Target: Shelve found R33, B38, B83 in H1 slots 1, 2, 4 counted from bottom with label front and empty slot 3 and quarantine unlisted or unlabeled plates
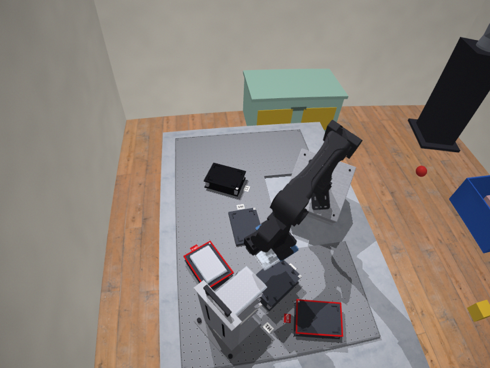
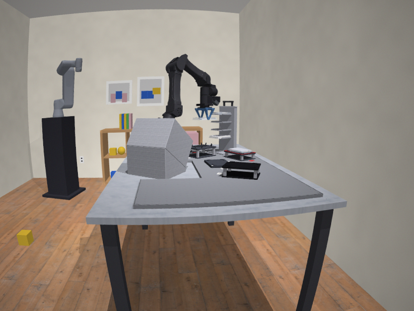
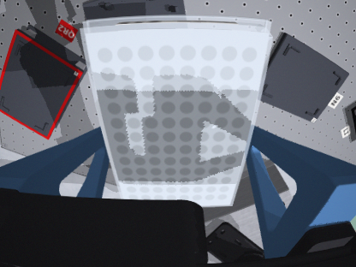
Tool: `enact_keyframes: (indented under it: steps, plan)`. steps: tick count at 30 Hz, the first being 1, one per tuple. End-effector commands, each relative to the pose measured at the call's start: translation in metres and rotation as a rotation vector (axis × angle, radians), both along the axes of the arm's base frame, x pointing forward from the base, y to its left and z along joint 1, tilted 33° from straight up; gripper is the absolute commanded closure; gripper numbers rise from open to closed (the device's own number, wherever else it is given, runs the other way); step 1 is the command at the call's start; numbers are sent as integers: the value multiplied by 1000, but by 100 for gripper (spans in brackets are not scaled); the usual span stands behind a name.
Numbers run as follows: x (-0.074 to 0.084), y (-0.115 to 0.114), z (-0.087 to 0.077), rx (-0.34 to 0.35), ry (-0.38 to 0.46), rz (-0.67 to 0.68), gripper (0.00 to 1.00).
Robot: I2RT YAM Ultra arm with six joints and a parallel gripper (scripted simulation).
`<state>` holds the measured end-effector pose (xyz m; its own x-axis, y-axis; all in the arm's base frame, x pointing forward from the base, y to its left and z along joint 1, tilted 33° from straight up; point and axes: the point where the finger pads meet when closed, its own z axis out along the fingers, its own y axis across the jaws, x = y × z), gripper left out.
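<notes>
My gripper (image 3: 177, 133) (image 2: 204, 113) is shut across the width of a clear 96-well plate (image 3: 177, 98) (image 1: 267, 260) (image 2: 197, 118) and holds it level in the air, beside the top shelf of the plate hotel H1 (image 1: 221, 317) (image 2: 231, 127). In the wrist view no label shows on the plate. A white plate (image 1: 240, 293) lies in the hotel's top slot. Under the held plate stands a dark empty nest (image 1: 278, 283) (image 3: 137, 2) in front of the hotel. The red-framed nest QR2 (image 1: 318, 318) (image 3: 34, 92) is empty. The other red-framed nest (image 1: 194, 269) holds a white plate (image 1: 208, 263).
A flat dark nest (image 1: 244, 226) (image 3: 299, 78) lies left of the arm. A raised black nest (image 1: 224, 178) stands farther back. The arm's base plate (image 1: 340, 174) is at the right. A large grey block (image 2: 155, 150) stands on the table.
</notes>
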<state>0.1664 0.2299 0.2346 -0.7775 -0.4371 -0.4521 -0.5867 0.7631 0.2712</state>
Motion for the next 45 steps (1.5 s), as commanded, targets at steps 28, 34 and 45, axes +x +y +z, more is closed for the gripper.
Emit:
enact_keyframes:
  steps: [28, 34, 45]
  plan:
    - [34, -53, -11, 132, 213, -368, 14]
    - [44, -69, -19, 150, 268, -454, 14]
    - [62, -91, -35, 173, 361, -584, 14]
